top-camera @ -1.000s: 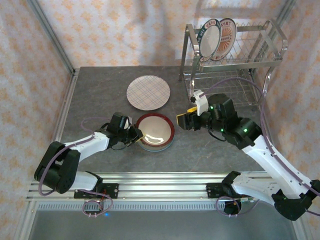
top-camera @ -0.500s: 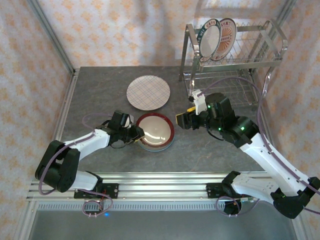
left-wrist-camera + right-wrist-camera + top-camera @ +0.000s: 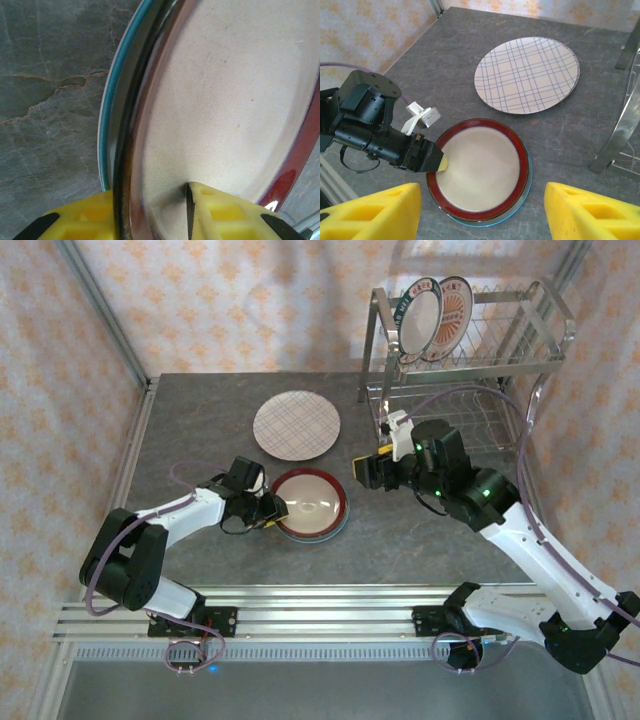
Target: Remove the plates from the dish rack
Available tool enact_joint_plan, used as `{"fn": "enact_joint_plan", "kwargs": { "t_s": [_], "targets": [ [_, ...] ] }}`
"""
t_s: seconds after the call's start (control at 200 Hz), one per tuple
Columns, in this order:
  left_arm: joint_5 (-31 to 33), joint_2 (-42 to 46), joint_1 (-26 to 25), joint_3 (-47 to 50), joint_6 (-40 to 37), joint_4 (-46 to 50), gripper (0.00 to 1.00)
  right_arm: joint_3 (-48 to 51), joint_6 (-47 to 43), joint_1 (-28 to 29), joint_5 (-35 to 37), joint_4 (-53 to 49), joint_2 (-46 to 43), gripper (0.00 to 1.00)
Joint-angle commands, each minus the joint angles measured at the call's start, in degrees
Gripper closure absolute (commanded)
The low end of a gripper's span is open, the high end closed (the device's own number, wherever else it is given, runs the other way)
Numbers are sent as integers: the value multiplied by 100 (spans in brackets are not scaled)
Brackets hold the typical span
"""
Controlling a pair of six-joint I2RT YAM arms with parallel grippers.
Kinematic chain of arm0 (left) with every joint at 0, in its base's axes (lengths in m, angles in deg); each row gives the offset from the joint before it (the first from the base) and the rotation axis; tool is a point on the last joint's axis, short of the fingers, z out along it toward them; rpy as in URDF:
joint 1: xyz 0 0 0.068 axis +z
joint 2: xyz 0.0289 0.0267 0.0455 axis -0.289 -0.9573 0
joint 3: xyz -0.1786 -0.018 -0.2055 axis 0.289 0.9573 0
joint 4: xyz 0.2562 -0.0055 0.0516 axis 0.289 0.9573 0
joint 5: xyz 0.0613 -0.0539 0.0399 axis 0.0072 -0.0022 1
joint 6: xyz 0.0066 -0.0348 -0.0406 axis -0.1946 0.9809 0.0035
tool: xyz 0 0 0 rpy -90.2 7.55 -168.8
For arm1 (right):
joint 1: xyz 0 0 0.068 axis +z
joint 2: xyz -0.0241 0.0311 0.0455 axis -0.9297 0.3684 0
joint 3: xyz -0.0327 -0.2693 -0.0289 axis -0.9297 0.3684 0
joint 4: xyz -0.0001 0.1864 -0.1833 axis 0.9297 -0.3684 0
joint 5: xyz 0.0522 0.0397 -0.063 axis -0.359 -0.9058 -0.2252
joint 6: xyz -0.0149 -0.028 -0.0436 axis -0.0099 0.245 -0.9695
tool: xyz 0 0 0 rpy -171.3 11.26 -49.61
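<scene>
A red-rimmed plate [image 3: 311,502] with a beige centre lies on a teal-edged plate [image 3: 528,186] on the table. My left gripper [image 3: 272,508] is at its left rim, open. One yellow finger is outside the rim and the other [image 3: 220,210] is inside, with a gap to the rim [image 3: 131,150]. My right gripper [image 3: 362,472] hovers open just right of that stack, nothing between its fingers [image 3: 380,210]. The plaid plate [image 3: 297,425] lies flat farther back. The dish rack [image 3: 500,360] at the back right holds a dark-rimmed white plate [image 3: 420,320] and an orange-centred plate [image 3: 452,315] upright.
The rack's chrome leg [image 3: 615,135] stands close to the right of the stack. Metal frame posts and patterned walls enclose the table [image 3: 200,430]. Bare grey surface lies left of the plaid plate and near the front edge.
My right gripper has drifted a little toward the rack. The left gripper has shifted slightly at the red-rimmed plate's rim. The plates have stayed in place.
</scene>
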Motion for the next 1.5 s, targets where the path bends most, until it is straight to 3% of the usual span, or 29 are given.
{"fn": "enact_joint_plan", "kwargs": {
  "t_s": [0.0,0.145,0.4,0.515,0.621,0.766,0.911,1.056,1.226,1.496],
  "targets": [
    [147,-82,10,-270,-266,364,64,-284,8,31,451,122,-27,34],
    [274,-129,-24,-471,-386,701,56,-496,-52,24,1270,222,-150,34],
    [587,-28,-95,-925,-535,1434,41,-1635,-590,-29,4036,-17,45,32],
    [626,53,-101,-1127,-522,1644,38,-2450,-794,-469,4438,-249,464,31],
    [790,208,-105,-1382,-495,1887,36,-3425,-582,-1347,3935,-563,1089,31],
    [1020,570,-139,-2006,-440,2156,33,-4888,138,-2680,2464,-1078,2285,29],
    [982,1022,-143,-2700,-255,1731,31,-6416,843,-3564,992,-1596,3641,28],
    [597,1523,-173,-3053,155,196,30,-7657,1097,-3944,241,-1877,4683,27],
    [491,1865,-236,-3218,696,-1516,25,-7872,1286,-4142,-241,-1596,5198,34],
    [448,1813,-254,-3658,735,-1469,24,-7881,1291,-4142,-412,-1462,5544,51]
  ]
}}
